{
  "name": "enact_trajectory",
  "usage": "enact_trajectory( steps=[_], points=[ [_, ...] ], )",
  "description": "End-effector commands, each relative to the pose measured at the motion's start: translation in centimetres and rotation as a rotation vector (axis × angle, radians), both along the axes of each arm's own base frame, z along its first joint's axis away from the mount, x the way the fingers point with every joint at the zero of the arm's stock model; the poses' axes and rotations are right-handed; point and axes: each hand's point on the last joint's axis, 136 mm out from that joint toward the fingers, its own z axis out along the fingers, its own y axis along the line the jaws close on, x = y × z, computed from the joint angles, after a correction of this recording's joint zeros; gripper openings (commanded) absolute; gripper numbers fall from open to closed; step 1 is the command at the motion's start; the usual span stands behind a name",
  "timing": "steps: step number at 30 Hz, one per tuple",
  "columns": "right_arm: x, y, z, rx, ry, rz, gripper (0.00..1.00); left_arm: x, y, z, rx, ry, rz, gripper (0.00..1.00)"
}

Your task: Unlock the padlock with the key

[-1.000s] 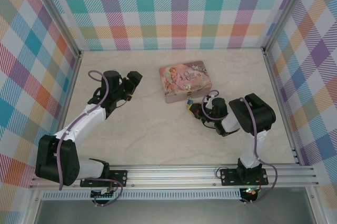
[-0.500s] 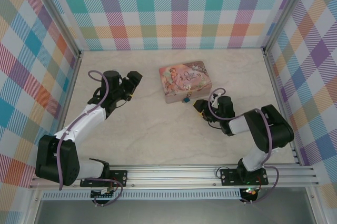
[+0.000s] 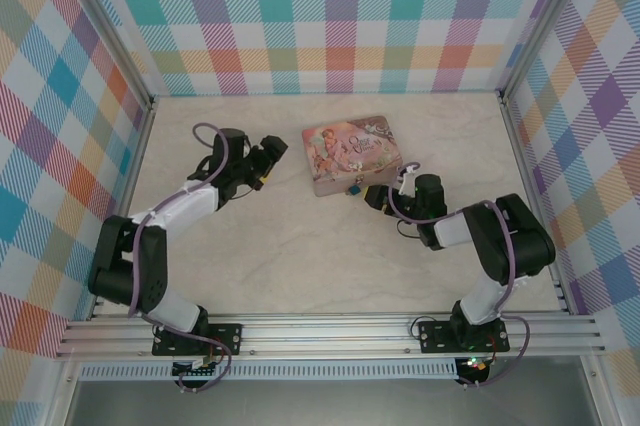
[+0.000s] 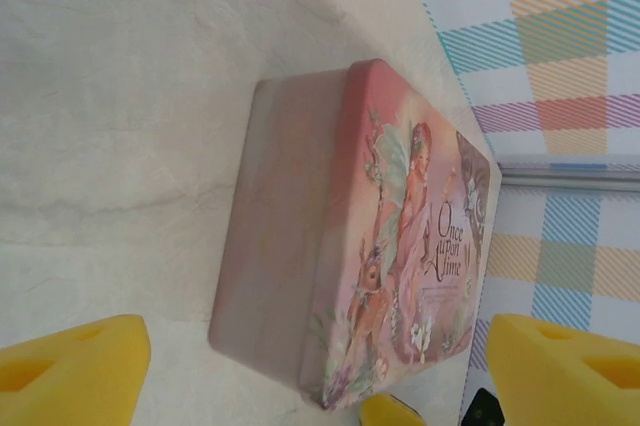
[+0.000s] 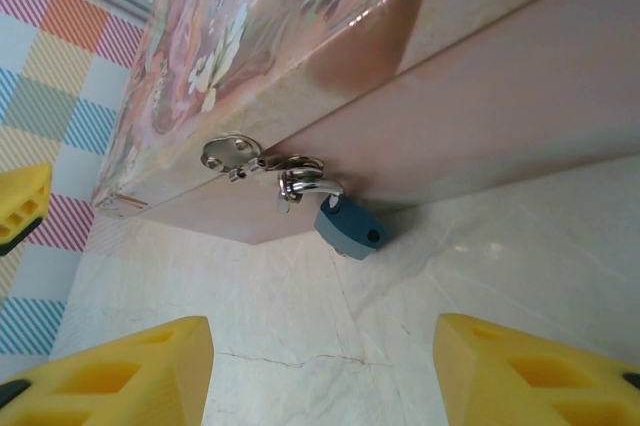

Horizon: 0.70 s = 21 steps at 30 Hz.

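– If we start at the right gripper [image 5: 320,346], how is it entered?
– Item 1: right gripper. Jaws parted, yellow pads [image 5: 120,371] at lower left and lower right of the wrist frame, nothing between them.
– Next outward?
– Item 2: padlock [image 5: 350,228]. Position: frame centre, straight up from the gap between the pads, near them, not touching. Shackle [image 5: 305,184] hooked through the hasp [image 5: 232,154] on the side wall of the tin [image 5: 480,116]; it reads as closed. Long axis tilted, shackle end upper left, body lower right, dark keyhole on the lower-right face. Whether the body touches the table [image 5: 480,246]: cannot tell.
– And the other arm?
– Item 3: left gripper [image 3: 272,153]. Jaws parted, empty. Top view: left of the tin, with the tin between it and the padlock. The right gripper sits just right of the padlock, much the nearer.
– So the move turns on what?
– Judgement: the key would have to enter along that tilted axis from the lower right, the right arm's side. The padlock hangs loose on its hasp, so it likely needs steadying.
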Motion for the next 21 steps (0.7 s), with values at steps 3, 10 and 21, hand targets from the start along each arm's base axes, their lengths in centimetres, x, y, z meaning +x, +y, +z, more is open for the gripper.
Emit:
enact_trajectory(
  steps=[3, 10, 21],
  points=[
    [0.9, -0.1, 1.4, -0.015, -0.102, 0.006, 0.64, 2.9, -3.2, 2.9, 0.257, -0.158, -0.205, 0.94],
    [1.5, -3.2, 1.9, -0.09, -0.076, -0.087, 0.84, 7.0, -5.0, -0.6, 0.422, -0.112, -0.326, 1.0],
    [6.1, -5.5, 3.4, -0.094, -0.017, -0.115, 1.0, 9.7, -7.5, -4.6, 0.474, -0.044, -0.471, 1.0]
  ],
)
